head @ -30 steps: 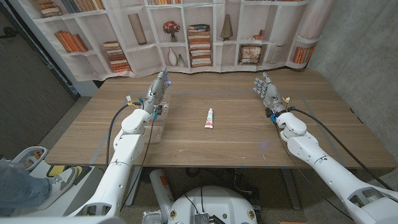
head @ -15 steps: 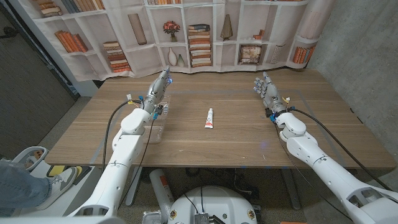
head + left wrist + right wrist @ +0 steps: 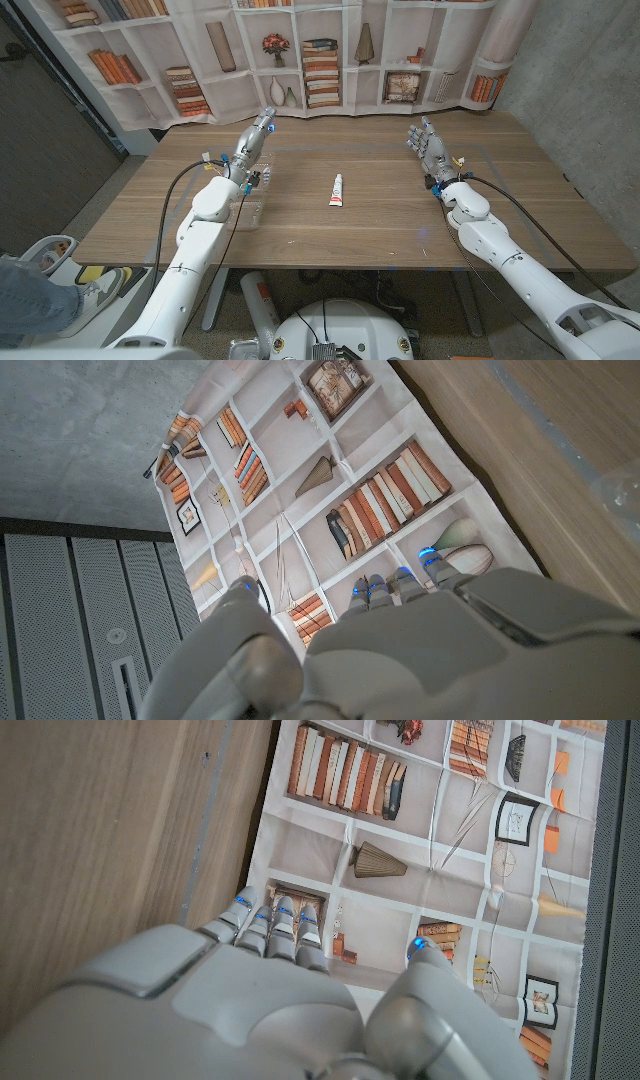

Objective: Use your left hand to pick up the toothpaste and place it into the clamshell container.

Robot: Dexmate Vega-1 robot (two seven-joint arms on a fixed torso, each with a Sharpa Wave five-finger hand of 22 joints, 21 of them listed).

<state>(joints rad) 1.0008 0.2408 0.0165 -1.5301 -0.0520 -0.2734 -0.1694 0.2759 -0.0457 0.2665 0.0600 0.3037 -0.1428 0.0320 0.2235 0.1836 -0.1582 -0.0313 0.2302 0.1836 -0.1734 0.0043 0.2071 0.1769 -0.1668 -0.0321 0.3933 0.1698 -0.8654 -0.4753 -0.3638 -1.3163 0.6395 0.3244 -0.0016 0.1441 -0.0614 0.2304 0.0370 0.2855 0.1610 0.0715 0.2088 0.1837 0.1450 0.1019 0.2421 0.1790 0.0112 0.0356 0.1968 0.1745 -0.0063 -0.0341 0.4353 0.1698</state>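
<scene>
At the middle of the wooden worktop (image 3: 400,225) lies the toothpaste (image 3: 339,190) — well apart from both hands. The left hand (image 3: 253,146) and right hand (image 3: 428,146) hold nothing, fingers extended — the clamshell container (image 3: 250,205) sits under the left forearm.

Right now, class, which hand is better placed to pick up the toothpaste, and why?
Left. The left hand holds nothing and stands by the clear container; the toothpaste lies about midway between it and the right hand.

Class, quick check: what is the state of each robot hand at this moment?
Left hand: open, fingers extended, holding nothing.
Right hand: open, holding nothing.
The toothpaste lies untouched on the table.
</scene>
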